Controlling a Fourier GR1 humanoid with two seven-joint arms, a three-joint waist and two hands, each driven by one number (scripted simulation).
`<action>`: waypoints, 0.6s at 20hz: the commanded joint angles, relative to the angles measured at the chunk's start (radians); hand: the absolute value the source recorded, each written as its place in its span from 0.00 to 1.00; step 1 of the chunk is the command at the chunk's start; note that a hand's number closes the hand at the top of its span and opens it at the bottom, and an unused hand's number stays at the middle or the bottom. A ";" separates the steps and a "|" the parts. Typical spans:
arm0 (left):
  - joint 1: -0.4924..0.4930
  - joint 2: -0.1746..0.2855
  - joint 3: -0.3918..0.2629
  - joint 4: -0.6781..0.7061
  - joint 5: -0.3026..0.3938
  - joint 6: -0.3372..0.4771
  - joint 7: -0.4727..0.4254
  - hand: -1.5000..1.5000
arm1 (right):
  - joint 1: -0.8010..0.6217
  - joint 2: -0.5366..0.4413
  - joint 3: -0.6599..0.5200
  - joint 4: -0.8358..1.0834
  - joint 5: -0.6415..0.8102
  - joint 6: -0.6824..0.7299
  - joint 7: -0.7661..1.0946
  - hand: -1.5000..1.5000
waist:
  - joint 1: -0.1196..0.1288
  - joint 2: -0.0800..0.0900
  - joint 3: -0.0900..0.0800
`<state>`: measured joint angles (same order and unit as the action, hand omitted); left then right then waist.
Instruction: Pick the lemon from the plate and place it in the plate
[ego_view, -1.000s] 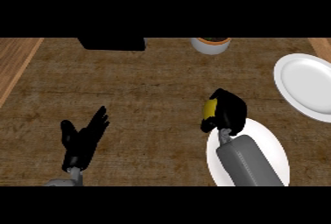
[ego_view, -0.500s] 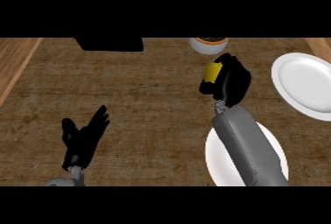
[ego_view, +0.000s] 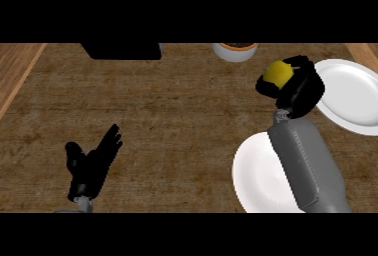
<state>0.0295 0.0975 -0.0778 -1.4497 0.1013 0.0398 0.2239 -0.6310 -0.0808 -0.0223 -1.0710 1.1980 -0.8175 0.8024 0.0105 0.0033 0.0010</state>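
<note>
while the right hand (ego_view: 301, 89) curls round the lemon (ego_view: 276, 73), the fruit is at the far right of the counter (ego_view: 184, 110), just left of the far plate (ego_view: 354, 95) and not yet on it. only the lemon's yellow top and left side show between the black fingers; the hand hides the rest. the hand's right edge overlaps the far plate's left rim in this view, and whether it touches the rim cannot be told. nor can it be told how high the lemon is above the wood. the grey forearm (ego_view: 306, 165) runs from the near edge up to the right hand and crosses the right part of the near plate (ego_view: 251, 172), a white plate at the near right. the two plates lie close together, the far one further right and cut off by the view's right edge. at the near left, the left hand (ego_view: 90, 165) rests open. its fingers are straight and spread, pointing far and a little right, with the thumb out to the left. it is well apart from the lemon and both plates. at the far edge stand a black box (ego_view: 122, 50), left of centre, and a white cup (ego_view: 236, 52) with a brown top, near the right hand on its far left. a paler strip (ego_view: 18, 75) of wood borders the counter on the left.
</note>
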 joint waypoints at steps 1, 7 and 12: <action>-0.065 -0.015 0.015 0.042 0.000 0.016 0.013 0.50 | 0.031 -0.067 -0.079 0.067 -0.101 -0.188 -0.109 1.00 | -0.003 0.004 0.000; 0.010 -0.016 -0.015 -0.004 -0.017 0.004 -0.005 0.50 | 0.029 -0.221 -0.194 0.228 -0.228 -0.267 -0.283 1.00 | 0.012 0.005 0.001; -0.046 -0.013 0.014 0.053 -0.005 -0.009 -0.024 0.50 | 0.011 -0.315 -0.271 0.358 -0.443 -0.294 -0.509 1.00 | 0.015 0.011 0.002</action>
<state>0.0213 0.0858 -0.0799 -1.4275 0.0864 0.0402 0.2077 -0.6137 -0.3357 -0.2369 -0.8146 0.8807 -1.0318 0.4274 0.0210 0.0095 0.0024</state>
